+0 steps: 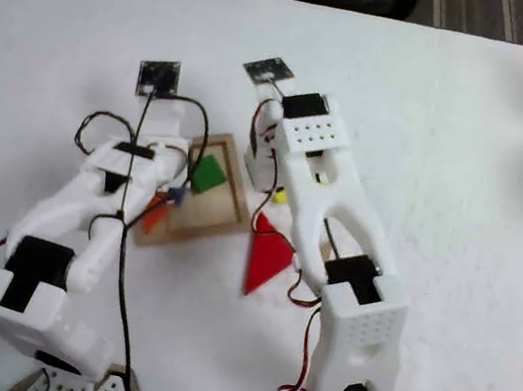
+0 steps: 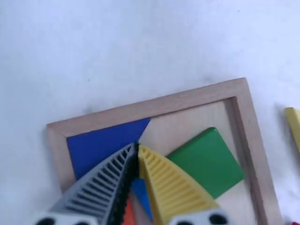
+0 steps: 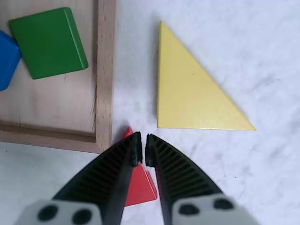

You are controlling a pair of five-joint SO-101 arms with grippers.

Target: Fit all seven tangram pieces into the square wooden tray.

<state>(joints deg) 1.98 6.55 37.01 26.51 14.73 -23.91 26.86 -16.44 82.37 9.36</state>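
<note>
The left pincer point(image 2: 137, 149), made of one grey ribbed finger and one yellow, is seen with its tips pressed together above the square wooden tray point(image 2: 154, 105), directly over a flat blue triangular piece point(image 2: 105, 145) that is laid inside against the rim. A flat green square piece point(image 2: 206, 161) is also set inside the tray, turned askew to the rim. On the clock face of the high view it is found toward 12 o'clock within the tray, with the blue piece at its 8 o'clock and one corner touching it. The right pincer point(image 3: 142, 147), with two black ribbed fingers, is held almost shut, only a thin slit being left between the tips. It is placed just outside the tray, at about 3 o'clock of it, low over the white table point(image 1: 452, 137). A flat yellow triangular piece point(image 3: 187, 91) is seen on the table just beside the tray's rim at 3 o'clock, apart from it. A larger flat red triangular piece point(image 1: 268, 255) is laid on the table at 4 o'clock of the tray, partly under the right pincer. A small orange piece point(image 1: 153, 215) is glimpsed at the tray's 8 o'clock edge beneath the left arm. Whether it is inside the rim cannot be told.
</note>
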